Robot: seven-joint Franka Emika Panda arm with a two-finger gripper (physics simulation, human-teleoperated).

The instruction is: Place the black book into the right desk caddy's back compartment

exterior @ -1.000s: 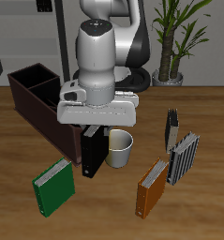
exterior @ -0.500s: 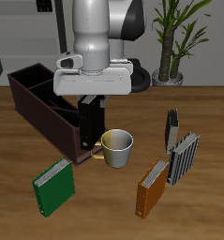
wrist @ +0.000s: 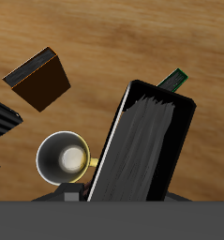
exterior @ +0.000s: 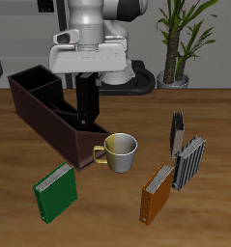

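green book and orange book near the table's front edge, mug behind them, gripper clamped on the black book, held upright above the right desk caddy, back compartment farthest

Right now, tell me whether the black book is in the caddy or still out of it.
Out. The black book hangs upright from the end effector, lifted off the table; its lower end overlaps the right desk caddy, but the back compartment holds nothing.
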